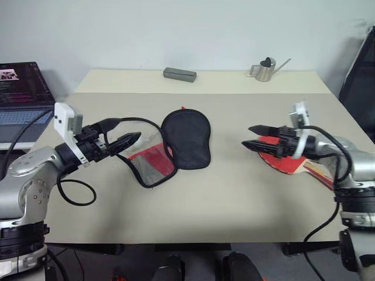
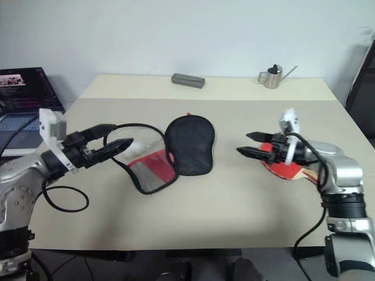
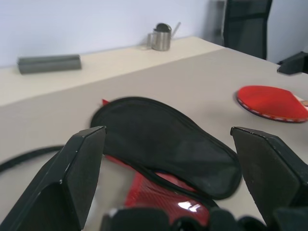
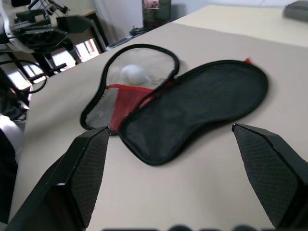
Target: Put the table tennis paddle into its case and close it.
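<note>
The table tennis paddle [image 1: 285,160], red rubber face up, lies flat on the table [image 1: 234,199] under the right end effector [image 1: 251,137], whose fingers are spread and empty. The left end effector [image 1: 130,132], likewise released, hovers by the case [image 1: 176,143], unzipped, soft black fabric with red mesh.
</note>
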Action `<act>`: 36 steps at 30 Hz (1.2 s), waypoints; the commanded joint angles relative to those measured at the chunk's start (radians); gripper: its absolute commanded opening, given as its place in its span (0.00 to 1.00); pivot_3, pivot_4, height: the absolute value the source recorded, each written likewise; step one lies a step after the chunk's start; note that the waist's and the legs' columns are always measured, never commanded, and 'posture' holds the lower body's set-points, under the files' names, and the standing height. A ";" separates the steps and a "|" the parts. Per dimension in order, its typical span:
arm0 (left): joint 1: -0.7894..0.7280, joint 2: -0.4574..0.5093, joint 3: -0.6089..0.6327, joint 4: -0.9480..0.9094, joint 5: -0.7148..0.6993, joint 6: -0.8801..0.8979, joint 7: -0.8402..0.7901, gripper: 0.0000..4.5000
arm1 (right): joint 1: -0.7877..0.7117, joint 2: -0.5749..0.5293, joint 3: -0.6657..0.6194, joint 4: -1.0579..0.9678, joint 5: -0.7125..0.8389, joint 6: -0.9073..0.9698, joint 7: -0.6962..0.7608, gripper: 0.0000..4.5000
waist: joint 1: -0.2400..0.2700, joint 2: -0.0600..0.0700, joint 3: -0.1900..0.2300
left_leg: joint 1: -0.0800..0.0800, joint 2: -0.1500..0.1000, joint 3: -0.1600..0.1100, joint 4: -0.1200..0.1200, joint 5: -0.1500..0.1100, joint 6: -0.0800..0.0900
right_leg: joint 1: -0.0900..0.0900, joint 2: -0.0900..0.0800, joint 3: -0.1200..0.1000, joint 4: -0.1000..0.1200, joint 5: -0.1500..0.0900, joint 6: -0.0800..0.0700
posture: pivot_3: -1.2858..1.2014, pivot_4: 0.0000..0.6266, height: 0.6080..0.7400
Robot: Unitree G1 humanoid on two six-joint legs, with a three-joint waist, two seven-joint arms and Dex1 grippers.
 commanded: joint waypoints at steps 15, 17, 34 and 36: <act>0.075 0.073 0.041 -0.030 -0.033 0.004 -0.116 1.00 | -0.194 0.206 0.137 0.158 -0.114 0.121 -0.258 0.99 | -0.012 0.000 0.000 | -0.001 0.000 0.001 -0.001 0.000 0.000 | -0.004 0.001 0.002 0.002 0.000 -0.001 | 0.52 0.24 1.00; 0.089 0.082 0.039 -0.030 -0.033 0.010 -0.130 1.00 | -0.211 0.227 0.146 0.189 -0.131 0.109 -0.266 0.99 | -0.012 0.000 0.000 | -0.002 0.000 0.001 -0.001 0.000 0.000 | -0.005 0.001 0.001 0.002 0.000 -0.001 | 0.52 0.24 1.00; 0.131 0.159 0.070 0.016 -0.012 -0.012 -0.199 1.00 | -0.322 0.381 0.190 0.519 -0.298 -0.067 -0.326 0.99 | -0.019 0.000 0.000 | -0.002 0.001 0.003 -0.002 0.000 0.000 | -0.009 0.001 0.004 0.004 0.001 -0.001 | 0.52 0.24 1.00; 0.128 0.158 0.069 0.017 -0.011 -0.012 -0.199 1.00 | -0.338 0.393 0.192 0.568 -0.319 -0.096 -0.333 0.99 | -0.019 0.000 0.000 | -0.002 0.001 0.003 -0.002 0.000 0.000 | -0.009 0.001 0.004 0.004 0.001 -0.001 | 0.52 0.24 1.00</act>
